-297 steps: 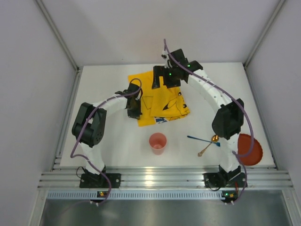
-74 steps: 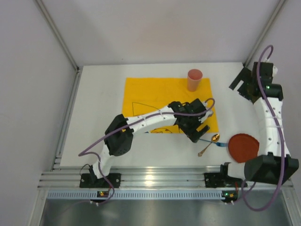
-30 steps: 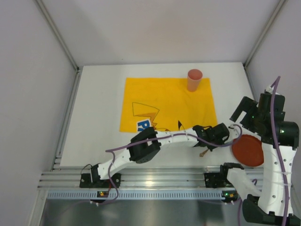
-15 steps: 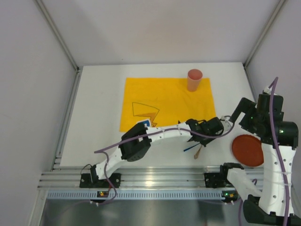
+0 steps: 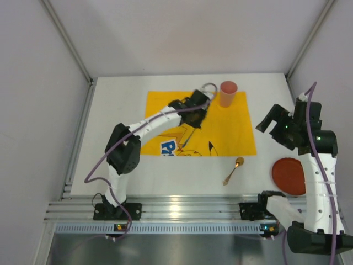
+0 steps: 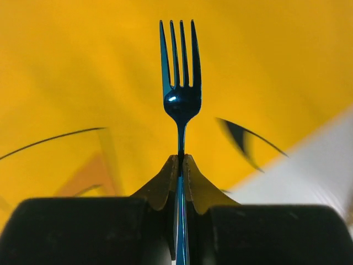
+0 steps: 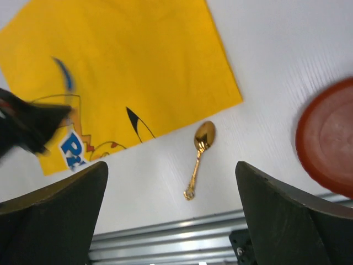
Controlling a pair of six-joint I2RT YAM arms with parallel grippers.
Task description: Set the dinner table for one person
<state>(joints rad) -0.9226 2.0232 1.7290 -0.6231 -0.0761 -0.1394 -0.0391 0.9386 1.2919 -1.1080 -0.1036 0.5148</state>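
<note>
Here the left gripper [image 6: 180, 161] pinches the handle of a blue fork [image 6: 181, 102] above the yellow mat [image 5: 226, 124], which lies on the white dinner table [image 5: 113, 110]. The right gripper [image 7: 171, 171] hangs spread wide beyond the mat's right edge; a gold spoon [image 7: 198, 152] lies just off the mat's near right corner, a red plate [image 5: 289, 175] further right, a pink cup [image 5: 228, 93] on its far right corner.

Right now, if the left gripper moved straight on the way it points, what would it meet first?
The yellow cartoon-printed cloth mat, probably: the left gripper is shut on a dark blue metal fork held crosswise, and only mat lies ahead. Depth is unclear.
</note>
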